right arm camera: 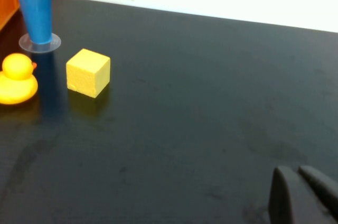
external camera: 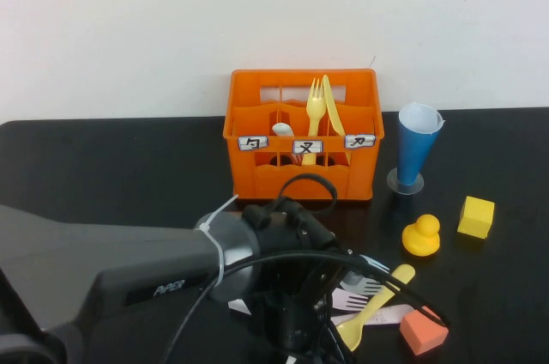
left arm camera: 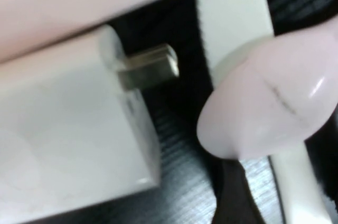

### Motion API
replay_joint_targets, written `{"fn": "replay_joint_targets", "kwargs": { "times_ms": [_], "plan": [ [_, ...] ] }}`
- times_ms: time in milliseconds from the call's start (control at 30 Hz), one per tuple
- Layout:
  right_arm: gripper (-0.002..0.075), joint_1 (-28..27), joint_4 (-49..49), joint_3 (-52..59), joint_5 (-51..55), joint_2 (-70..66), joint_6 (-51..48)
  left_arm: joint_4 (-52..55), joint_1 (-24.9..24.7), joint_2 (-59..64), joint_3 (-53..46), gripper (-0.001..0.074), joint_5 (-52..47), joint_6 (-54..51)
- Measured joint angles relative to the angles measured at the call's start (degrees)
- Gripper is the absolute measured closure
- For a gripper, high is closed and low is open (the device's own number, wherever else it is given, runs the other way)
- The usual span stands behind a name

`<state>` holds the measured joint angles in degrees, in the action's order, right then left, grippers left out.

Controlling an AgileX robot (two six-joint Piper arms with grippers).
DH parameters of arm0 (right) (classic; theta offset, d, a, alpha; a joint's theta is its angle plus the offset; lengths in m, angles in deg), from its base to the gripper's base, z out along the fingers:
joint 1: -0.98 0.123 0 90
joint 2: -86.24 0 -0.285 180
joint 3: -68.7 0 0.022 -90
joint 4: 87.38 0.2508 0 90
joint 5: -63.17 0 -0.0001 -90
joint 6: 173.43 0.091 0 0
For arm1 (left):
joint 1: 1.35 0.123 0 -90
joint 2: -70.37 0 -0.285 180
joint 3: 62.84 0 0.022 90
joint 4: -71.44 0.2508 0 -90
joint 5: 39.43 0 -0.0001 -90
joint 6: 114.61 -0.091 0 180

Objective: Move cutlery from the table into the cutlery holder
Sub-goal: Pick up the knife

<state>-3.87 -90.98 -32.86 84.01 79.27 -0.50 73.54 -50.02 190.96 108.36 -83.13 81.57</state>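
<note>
The orange cutlery holder stands at the back middle of the black table. A yellow fork, a yellow knife and a white spoon stand in it. Loose cutlery lies at the front: a yellow spoon, a pale fork and pink pieces. My left gripper points down right at this pile; its wrist view shows a pink spoon bowl very close. My right gripper is shut and empty over bare table on the right, out of the high view.
A blue paper cone cup stands right of the holder. A yellow rubber duck, a yellow foam cube and an orange foam cube lie on the right. The left arm covers the front left.
</note>
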Motion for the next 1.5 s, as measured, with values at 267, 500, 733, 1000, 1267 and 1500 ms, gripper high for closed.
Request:
{"fn": "replay_joint_targets", "kwargs": {
  "times_ms": [267,500,733,1000,1267,1500],
  "plan": [
    [0.0729,0.0,0.0,0.0,0.0,0.0,0.0,0.14,0.04,0.47,0.45,0.044,0.52,1.21],
    [0.0729,0.0,0.0,0.0,0.0,0.0,0.0,-1.14,0.13,0.47,0.53,0.0636,-0.35,1.25],
    [0.0729,0.0,0.0,0.0,0.0,0.0,0.0,-2.1,-0.08,-4.13,-2.74,0.0636,-1.39,1.25],
    [0.0729,0.0,0.0,0.0,0.0,0.0,0.0,-3.3,-0.27,-15.6,-11.6,0.0636,-3.37,1.04],
    [0.0729,0.0,0.0,0.0,0.0,0.0,0.0,-1.31,-0.27,-22.39,-18.61,0.0636,-2.25,1.27],
    [0.0729,0.0,0.0,0.0,0.0,0.0,0.0,8.43,-0.27,-26.47,-19.14,0.0636,18.04,3.49]
  ]
}}
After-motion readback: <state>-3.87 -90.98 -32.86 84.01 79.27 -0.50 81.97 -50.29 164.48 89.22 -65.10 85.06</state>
